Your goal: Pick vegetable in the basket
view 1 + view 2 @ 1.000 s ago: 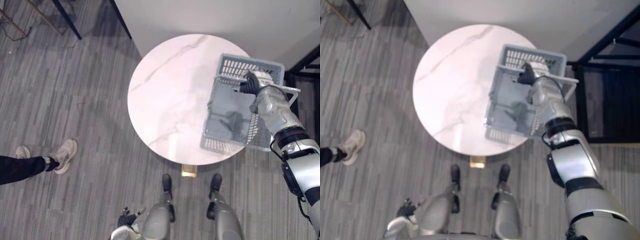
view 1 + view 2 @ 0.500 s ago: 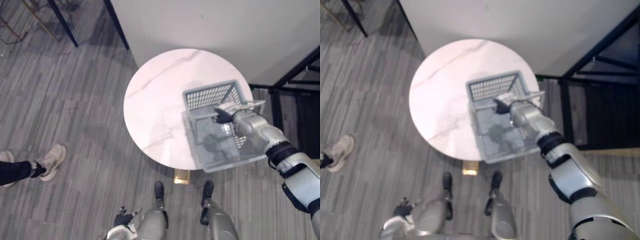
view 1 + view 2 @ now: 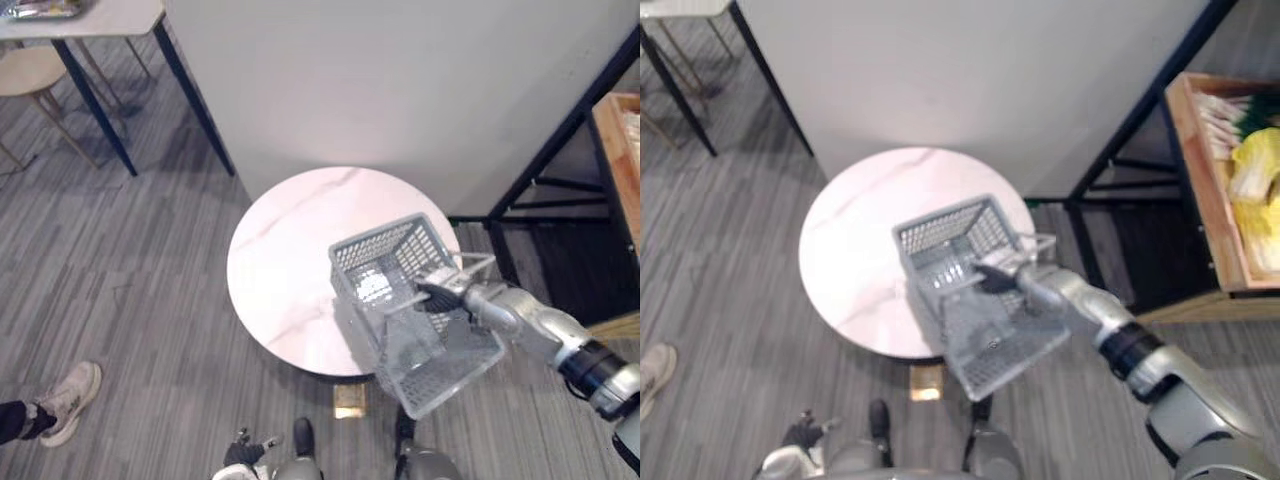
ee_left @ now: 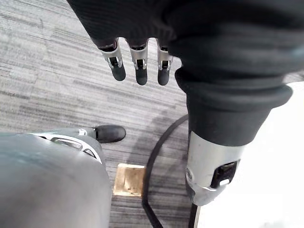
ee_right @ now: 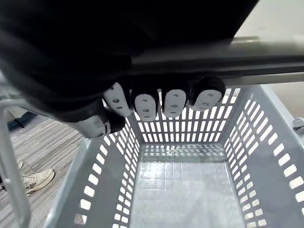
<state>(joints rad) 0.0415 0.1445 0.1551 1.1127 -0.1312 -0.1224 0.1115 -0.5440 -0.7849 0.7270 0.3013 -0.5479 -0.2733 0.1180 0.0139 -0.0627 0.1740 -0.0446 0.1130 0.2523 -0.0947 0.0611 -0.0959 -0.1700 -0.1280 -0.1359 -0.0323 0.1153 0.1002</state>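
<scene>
A grey plastic basket [image 3: 372, 262] with slotted walls hangs tilted over the near right edge of the round marble table [image 3: 285, 265]. My right hand [image 3: 448, 292] is shut on its metal handle [image 5: 213, 61], fingers [image 5: 173, 100] curled round the bar. The inside of the basket [image 5: 183, 190] holds nothing. Yellow-green vegetables [image 3: 1252, 175] and pale stalks [image 3: 1218, 112] lie in a wooden crate [image 3: 1200, 190] at the far right. My left hand [image 4: 137, 66] hangs low by my side with straight fingers, holding nothing.
A black metal rack frame [image 3: 560, 140] stands right of the table and carries the crate. A white wall panel [image 3: 380, 90] rises behind the table. A person's shoe [image 3: 70, 395] is on the floor at the lower left. A table and stool [image 3: 45, 60] stand at the upper left.
The camera has swung, bringing the rack and crate into view. My right hand has carried the basket from the table's right side to over its near right edge.
</scene>
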